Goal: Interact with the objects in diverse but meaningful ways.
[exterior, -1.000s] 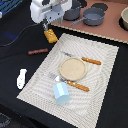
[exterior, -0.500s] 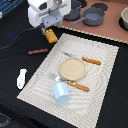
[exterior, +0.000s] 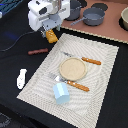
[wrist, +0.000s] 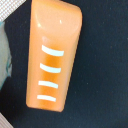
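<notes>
- Ridged orange-yellow block [exterior: 51, 35] lies on the dark table [exterior: 15, 60], just off the far corner of the woven placemat [exterior: 100, 75], directly under the gripper [exterior: 50, 29].
- Wrist view: block [wrist: 54, 55] fills the frame and shows a glossy face with four pale ridge marks. One fingertip visible at the left edge.
- Gripper state: spread open.
- Handling estimate: rigid, light moulded plastic; the glossy skin is likely slippery.
- Best hold: across the two long flat sides near mid-length, avoiding the rounded end.
- Other toys lie apart: sausage-like stick [exterior: 38, 51], bone-shaped piece [exterior: 21, 78], blue cup [exterior: 62, 92].
</notes>
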{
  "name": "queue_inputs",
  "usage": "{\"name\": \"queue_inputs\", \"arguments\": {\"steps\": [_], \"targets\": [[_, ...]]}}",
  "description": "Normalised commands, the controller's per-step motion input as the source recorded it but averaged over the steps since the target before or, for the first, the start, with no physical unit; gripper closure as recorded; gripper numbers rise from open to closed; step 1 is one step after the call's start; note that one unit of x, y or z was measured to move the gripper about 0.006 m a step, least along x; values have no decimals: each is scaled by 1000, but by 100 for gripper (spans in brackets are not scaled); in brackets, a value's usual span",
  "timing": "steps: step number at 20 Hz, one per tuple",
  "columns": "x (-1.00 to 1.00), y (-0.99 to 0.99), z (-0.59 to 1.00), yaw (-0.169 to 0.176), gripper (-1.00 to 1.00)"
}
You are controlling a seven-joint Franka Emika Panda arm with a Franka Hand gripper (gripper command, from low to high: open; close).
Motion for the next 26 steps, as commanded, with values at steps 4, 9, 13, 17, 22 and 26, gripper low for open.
{"name": "queue_inputs", "arguments": {"steps": [4, 9, 13, 17, 22, 26], "targets": [[-277, 267, -155, -33, -100], [-384, 198, -233, -35, -100], [-405, 109, -314, -18, -100], [-442, 125, -341, -21, -100], [-446, 130, -374, -16, -100], [-398, 176, -333, -12, -100]]}}
